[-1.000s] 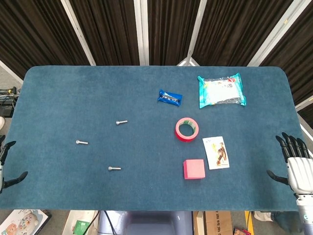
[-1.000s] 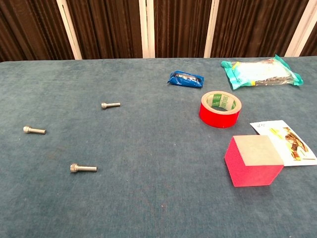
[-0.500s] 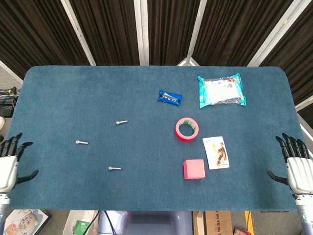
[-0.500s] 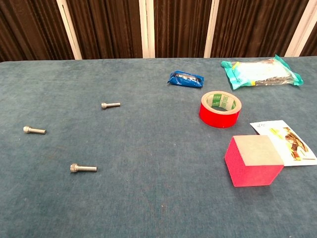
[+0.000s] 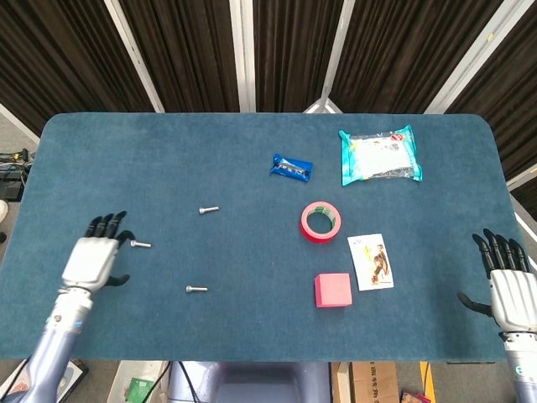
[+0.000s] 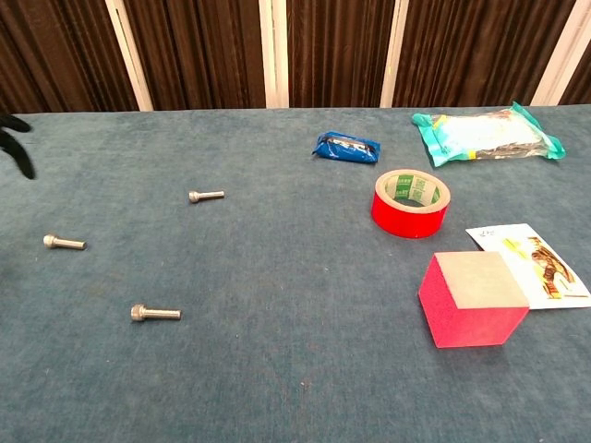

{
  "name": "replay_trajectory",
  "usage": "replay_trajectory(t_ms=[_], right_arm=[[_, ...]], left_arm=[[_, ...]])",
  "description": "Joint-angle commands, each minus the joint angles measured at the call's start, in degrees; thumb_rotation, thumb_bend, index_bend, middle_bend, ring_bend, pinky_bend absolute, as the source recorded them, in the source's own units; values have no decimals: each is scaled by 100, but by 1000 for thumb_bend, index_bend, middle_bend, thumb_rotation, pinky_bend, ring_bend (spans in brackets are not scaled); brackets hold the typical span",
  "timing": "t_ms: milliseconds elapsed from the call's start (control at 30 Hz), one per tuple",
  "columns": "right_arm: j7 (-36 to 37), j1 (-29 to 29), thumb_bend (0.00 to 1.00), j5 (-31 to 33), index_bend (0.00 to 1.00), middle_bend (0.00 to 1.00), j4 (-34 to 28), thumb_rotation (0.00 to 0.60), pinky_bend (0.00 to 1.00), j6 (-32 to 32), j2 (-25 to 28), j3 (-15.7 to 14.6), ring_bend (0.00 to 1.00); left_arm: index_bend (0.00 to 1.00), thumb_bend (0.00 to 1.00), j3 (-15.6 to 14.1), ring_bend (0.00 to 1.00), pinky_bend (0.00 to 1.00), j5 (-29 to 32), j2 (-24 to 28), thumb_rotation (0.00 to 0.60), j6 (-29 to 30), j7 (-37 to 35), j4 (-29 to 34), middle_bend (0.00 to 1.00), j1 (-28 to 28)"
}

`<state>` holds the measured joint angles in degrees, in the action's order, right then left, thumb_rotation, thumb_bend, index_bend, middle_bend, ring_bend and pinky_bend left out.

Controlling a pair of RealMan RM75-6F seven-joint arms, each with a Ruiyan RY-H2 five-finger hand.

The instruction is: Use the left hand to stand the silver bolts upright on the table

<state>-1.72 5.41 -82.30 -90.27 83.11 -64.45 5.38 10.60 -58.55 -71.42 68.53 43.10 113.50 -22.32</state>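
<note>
No legible writing — three silver bolts (image 5: 140,244) lying flat.
Left hand (image 5: 94,259) spread, empty, nr desk's left edge; right hand (image 5: 508,290) spread at right edge.

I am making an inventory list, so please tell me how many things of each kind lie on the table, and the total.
Silver bolts: 3
Red tape roll: 1
Pink block: 1
Blue packet: 1
Green wipes pack: 1
Picture card: 1
Total: 8
</note>
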Motion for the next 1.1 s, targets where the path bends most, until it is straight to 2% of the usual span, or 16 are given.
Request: replay_trajectory(t_ms=[33,167,367,633,833,1100], right_arm=[[-29,7,8,3,95,6,-9,600,0,-16,-14,-7,0],[-36,13,7,24,95,6,-9,600,0,-38,-27,-5,0],[-59,18,7,64,95,6,-8,600,0,-58,-42,7,0],[1,3,7,73,95,6,-21,600,0,-36,-20,19,0],[52,-21,8,139,95,6,-40,600,0,5,-5,64,0],[36,-25,7,166,95,6,-65,600,0,3,-16,73,0]], left_arm=[[332,265,162,0,0,958,-550,600,81,926,382,0,-562],[337,265,313,0,0,1819,-861,600,276,1458,553,0,-932],[386,266,383,0,0,2484,-1362,600,712,2057,641,0,-1423],[420,311,222,0,0,2472,-2114,600,1388,2177,357,0,-1628],[424,312,21,0,0,2522,-2410,600,1393,2182,44,0,-1730],[446,334,-307,0,0,2106,-2691,600,1185,1685,-397,0,-1670]])
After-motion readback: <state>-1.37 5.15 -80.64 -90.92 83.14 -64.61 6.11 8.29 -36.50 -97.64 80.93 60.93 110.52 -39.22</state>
